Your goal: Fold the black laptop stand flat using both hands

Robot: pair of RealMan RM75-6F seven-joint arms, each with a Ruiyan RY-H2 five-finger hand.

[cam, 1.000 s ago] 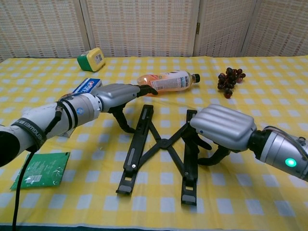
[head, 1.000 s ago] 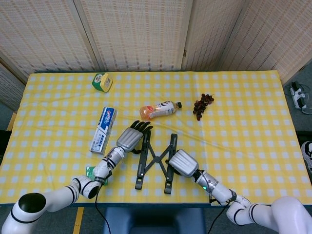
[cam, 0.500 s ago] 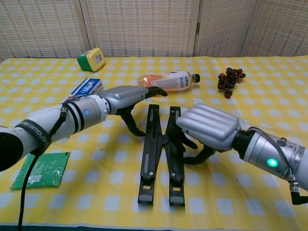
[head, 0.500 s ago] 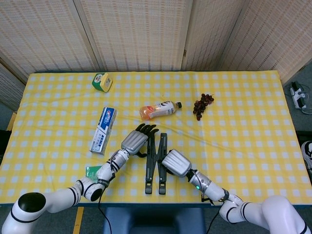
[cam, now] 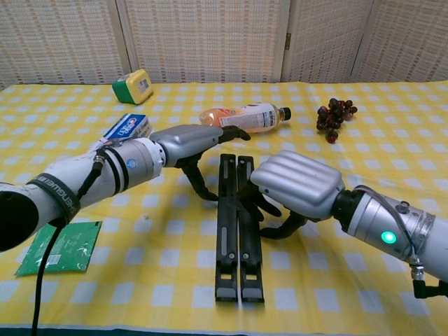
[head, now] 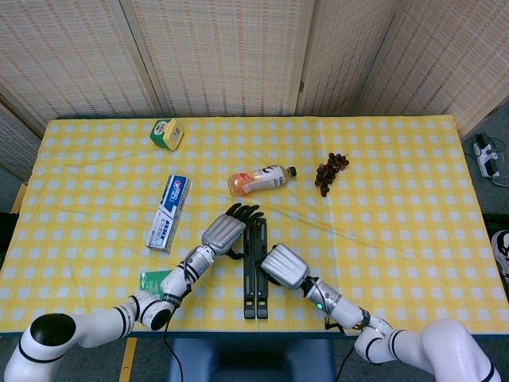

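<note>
Hands flanked the black laptop stand at that moment, one on each long side. My left hand sat at the stand's 9 o'clock, fingers stretched flat and pointing toward 2 o'clock, thumb hooked down against the left rail; it pressed the stand rather than clasping it. My right hand was at 3 o'clock, palm down, dark fingertips curled in against the right rail, nothing enclosed that I could see. In the head view the left hand and the right hand bracketed the stand the same way.

I saw the stand lying flat on the yellow checked cloth, its two rails touching side by side, near the front edge. A green card lay at its 9 o'clock, a toothpaste box at 10, a green and yellow container further out toward 11, an orange drink bottle at 12 and grapes at 1 o'clock.
</note>
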